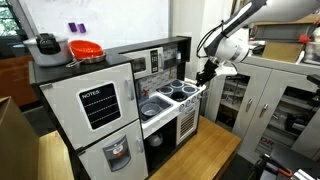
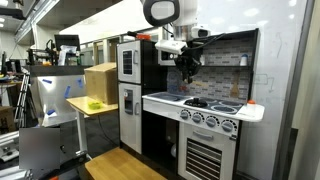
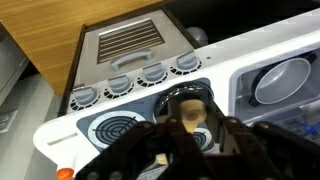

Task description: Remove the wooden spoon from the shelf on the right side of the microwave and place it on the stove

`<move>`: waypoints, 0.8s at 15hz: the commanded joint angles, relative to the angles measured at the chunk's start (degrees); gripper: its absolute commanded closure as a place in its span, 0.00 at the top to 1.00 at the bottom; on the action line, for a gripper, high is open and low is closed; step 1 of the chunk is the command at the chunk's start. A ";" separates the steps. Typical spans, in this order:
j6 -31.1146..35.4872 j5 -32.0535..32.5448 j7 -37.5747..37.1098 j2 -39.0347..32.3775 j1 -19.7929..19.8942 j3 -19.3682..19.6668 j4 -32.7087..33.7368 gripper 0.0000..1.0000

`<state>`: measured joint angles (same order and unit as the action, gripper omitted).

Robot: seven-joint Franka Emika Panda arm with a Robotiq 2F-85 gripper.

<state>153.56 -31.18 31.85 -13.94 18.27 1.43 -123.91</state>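
Observation:
My gripper (image 3: 187,135) is shut on the wooden spoon (image 3: 189,113), a pale tan piece seen between the black fingers in the wrist view. It hangs above the toy kitchen's stove (image 3: 115,128), over the burner rings. In both exterior views the gripper (image 1: 205,72) (image 2: 187,62) hovers a little above the stove top (image 1: 183,91) (image 2: 215,103); the spoon is too small to make out there. The shelf beside the microwave (image 1: 137,67) is partly hidden behind the arm.
A silver sink bowl (image 3: 282,78) lies beside the stove. The knobs (image 3: 130,82) and the oven door (image 3: 130,42) are at the front. A red bowl (image 1: 86,49) and a pot (image 1: 46,47) sit on the fridge top. A wooden table (image 2: 100,105) holds a cardboard box.

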 commanded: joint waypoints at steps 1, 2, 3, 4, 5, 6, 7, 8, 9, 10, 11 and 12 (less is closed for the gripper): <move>0.60 -0.71 -0.03 -7.28 0.65 -1.17 7.12 0.08; 0.53 0.05 -0.74 -9.65 0.96 -1.45 9.22 0.08; 0.26 0.59 -1.27 -11.61 1.35 -1.71 11.15 0.08; 0.16 1.15 -1.99 -13.67 1.68 -1.92 13.10 0.08; -0.07 1.75 -2.60 -15.43 2.02 -2.18 14.97 0.08; 0.17 2.63 -3.52 -17.12 2.13 -2.24 16.67 0.08; 0.39 3.56 -4.54 -18.60 2.15 -2.18 18.35 0.08; 0.24 4.45 -5.72 -20.10 2.38 -2.08 20.35 0.08; 0.05 5.34 -7.08 -21.26 2.64 -1.95 22.07 0.08; -0.39 6.25 -8.38 -22.28 2.96 -1.75 23.86 0.08; -0.48 7.20 -9.71 -23.19 3.17 -1.52 25.38 0.08; -0.77 8.23 -10.99 -24.17 3.43 -1.18 27.14 0.08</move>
<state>153.78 -25.61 24.30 -35.42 20.19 0.64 -101.51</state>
